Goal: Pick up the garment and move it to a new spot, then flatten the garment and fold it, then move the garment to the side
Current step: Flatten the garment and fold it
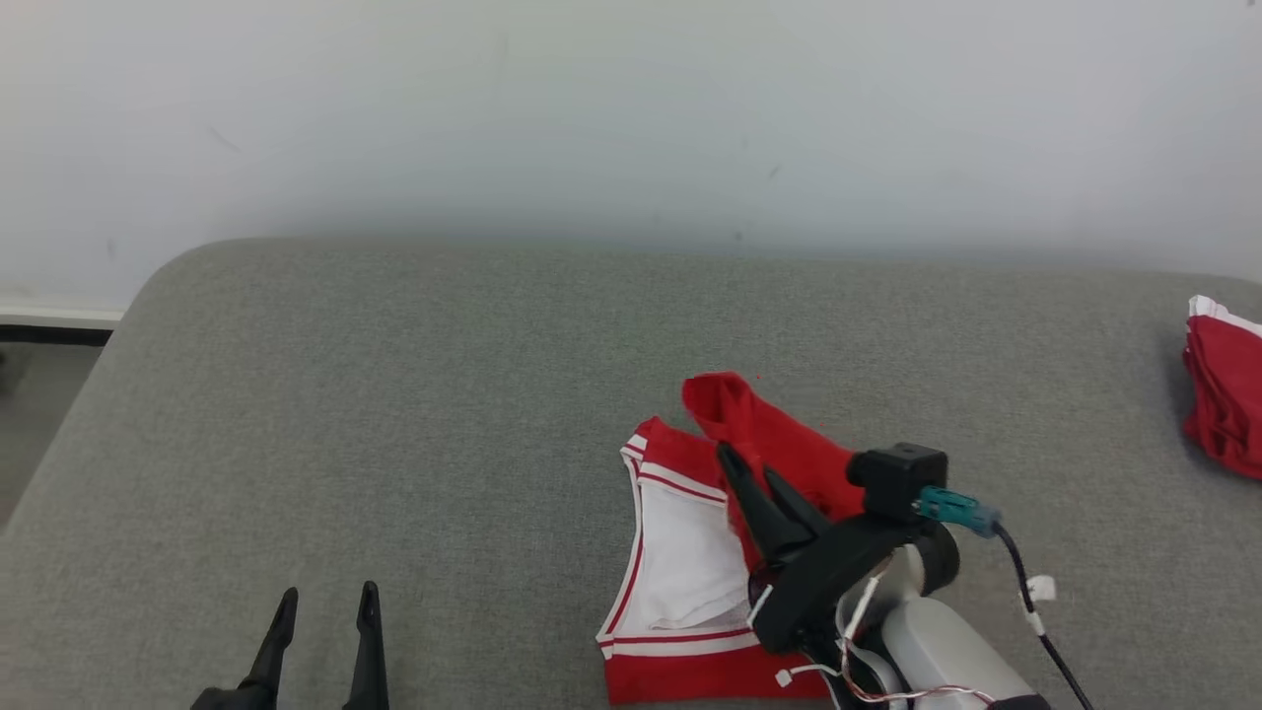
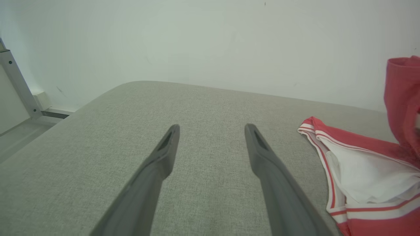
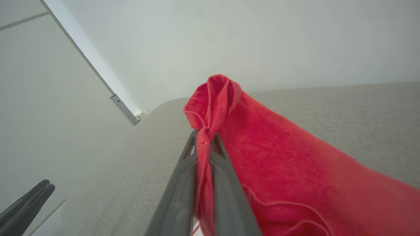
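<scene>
1. The garment (image 1: 690, 552) lies on the grey worktop (image 1: 394, 394), right of centre and near the front edge. The right end effector (image 1: 747, 461) is pinched narrow on a bunched red fold of it, which is raised above the rest.
2. The left end effector (image 1: 329, 592) stands wide with nothing between its fingers, over bare worktop well to the left of the garment.
3. Risk: the grip takes only a thin, gathered ridge of cloth near the fingertips. A quick lift or a sideways pull could draw the fold out, and the garment would drop in a heap.
4. Risk: most of the cloth rests on the rough woven cover. Dragging it instead of lifting it would probably make it catch and twist, so flattening would be harder.
5. Risk: held at one point, the piece will likely hang lopsided and may land doubled over at the new spot.
6. Risk: a second red garment (image 1: 1223, 394) sits at the far right edge. Carrying the first one that way could tangle the two.
7. Garment: soft, limp knit, red with a slightly fuzzy nap in the right wrist view. It has a white inner panel and red-and-white striped bands along the edges.
8. Worktop: coarse grey weave with rounded corners, and it looks padded. The fingers are long, dark, tapering and hard-looking.
</scene>
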Available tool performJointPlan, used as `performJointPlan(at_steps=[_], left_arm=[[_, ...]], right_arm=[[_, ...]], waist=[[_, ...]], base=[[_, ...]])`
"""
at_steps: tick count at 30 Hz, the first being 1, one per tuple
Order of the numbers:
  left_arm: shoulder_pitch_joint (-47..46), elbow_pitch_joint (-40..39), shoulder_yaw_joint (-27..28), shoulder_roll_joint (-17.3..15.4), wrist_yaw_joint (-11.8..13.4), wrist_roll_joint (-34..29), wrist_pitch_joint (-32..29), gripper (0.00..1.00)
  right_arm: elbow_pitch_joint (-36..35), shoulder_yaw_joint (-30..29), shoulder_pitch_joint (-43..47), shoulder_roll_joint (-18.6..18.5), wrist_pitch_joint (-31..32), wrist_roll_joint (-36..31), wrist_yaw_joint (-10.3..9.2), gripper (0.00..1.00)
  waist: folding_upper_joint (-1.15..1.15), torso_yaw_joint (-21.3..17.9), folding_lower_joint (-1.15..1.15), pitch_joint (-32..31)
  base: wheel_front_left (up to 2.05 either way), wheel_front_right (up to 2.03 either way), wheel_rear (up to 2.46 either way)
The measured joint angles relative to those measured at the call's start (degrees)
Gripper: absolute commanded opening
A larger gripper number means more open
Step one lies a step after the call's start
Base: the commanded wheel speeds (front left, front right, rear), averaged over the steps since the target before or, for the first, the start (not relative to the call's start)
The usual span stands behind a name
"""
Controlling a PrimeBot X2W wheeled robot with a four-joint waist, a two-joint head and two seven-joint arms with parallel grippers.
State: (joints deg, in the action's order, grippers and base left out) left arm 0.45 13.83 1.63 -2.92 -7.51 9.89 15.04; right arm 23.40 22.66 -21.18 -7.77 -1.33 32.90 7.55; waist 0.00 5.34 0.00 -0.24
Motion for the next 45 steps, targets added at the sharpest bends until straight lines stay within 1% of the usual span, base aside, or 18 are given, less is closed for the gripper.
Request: performJointPlan(at_steps=[6, 13, 14, 15, 18, 20, 24, 28, 29, 35, 40, 45], left_arm=[[-1.97, 1.60, -1.55, -0.02, 0.00, 0.31, 0.00, 1.00], [-3.31, 2.35, -1.48, -0.01, -0.01, 0.86, 0.00, 1.00], [-3.34, 2.45, -1.44, -0.01, -0.01, 0.87, 0.00, 1.00], [-3.42, 2.48, -1.43, 0.00, -0.01, 0.87, 0.00, 1.00], [-3.43, 2.50, -1.24, 0.00, -0.01, 0.88, 0.00, 1.00], [-3.42, 2.52, -1.03, 0.00, -0.01, 0.88, 0.00, 1.00], [-3.26, 2.41, -0.43, 0.00, -0.01, 0.83, 0.00, 1.00], [-2.60, 1.88, 0.26, 0.00, -0.01, 0.66, 0.00, 1.00], [-2.60, 1.88, 0.26, 0.00, -0.01, 0.66, 0.00, 1.00], [-1.19, 1.16, 0.96, -0.21, -0.01, 0.49, 0.00, 1.00], [0.31, 0.18, 2.16, -0.60, -0.01, 0.38, 0.00, 1.00], [1.20, -1.19, 3.27, -0.87, -0.02, -0.12, 0.00, 1.00]], right_arm=[[8.06, 0.85, -3.46, 2.53, -0.44, -0.49, 0.00, 0.00], [16.57, 1.09, -7.37, 3.38, -2.94, -1.75, 0.00, 0.00], [17.40, 1.31, -7.83, 3.52, -3.49, -1.78, 0.00, 0.89], [18.01, 1.63, -8.18, 3.60, -3.91, -1.75, 0.00, 1.00], [18.60, 2.43, -8.56, 3.65, -6.33, -1.66, 0.00, 1.00], [18.24, 2.74, -8.76, 2.99, -8.20, -1.25, 0.00, 1.00], [16.15, 2.46, -8.56, -0.24, -11.47, -1.21, 0.00, 1.00], [13.16, -0.27, -6.78, -3.65, -13.02, -1.61, 0.00, 1.00], [13.16, -0.27, -6.78, -3.65, -13.02, -1.61, 0.00, 1.00], [6.92, -6.81, -1.86, -6.77, -13.60, -3.46, 0.00, 1.00], [-0.02, -13.91, 4.25, -6.43, -13.66, -5.95, 0.00, 1.00], [-4.85, -18.09, 10.76, -5.10, -13.66, -8.81, 0.00, 1.00]], waist=[[0.00, 2.48, 0.00, 0.72], [0.01, 3.80, 0.01, 2.47], [0.01, 3.82, 0.01, 2.65], [0.01, 3.82, 0.01, 2.77], [0.01, 3.59, 0.01, 2.71], [0.01, 3.38, 0.01, 2.52], [0.01, 2.75, 0.01, 1.84], [0.01, 1.68, 0.01, 1.28], [0.01, 1.68, 0.01, 1.28], [0.01, -0.26, 0.01, 0.67], [0.01, -2.09, 0.00, 0.20], [0.00, -3.76, 0.00, -0.17]], base=[[0.00, 0.00, 0.00], [0.00, 0.00, 0.00], [0.00, 0.00, 0.00], [0.00, 0.00, 0.00], [0.00, 0.00, 0.00], [0.00, 0.00, 0.00], [0.00, 0.00, 0.00], [0.00, 0.00, 0.00], [0.00, 0.00, 0.00], [0.00, 0.00, 0.00], [0.00, 0.00, 0.00], [0.00, 0.00, 0.00]])
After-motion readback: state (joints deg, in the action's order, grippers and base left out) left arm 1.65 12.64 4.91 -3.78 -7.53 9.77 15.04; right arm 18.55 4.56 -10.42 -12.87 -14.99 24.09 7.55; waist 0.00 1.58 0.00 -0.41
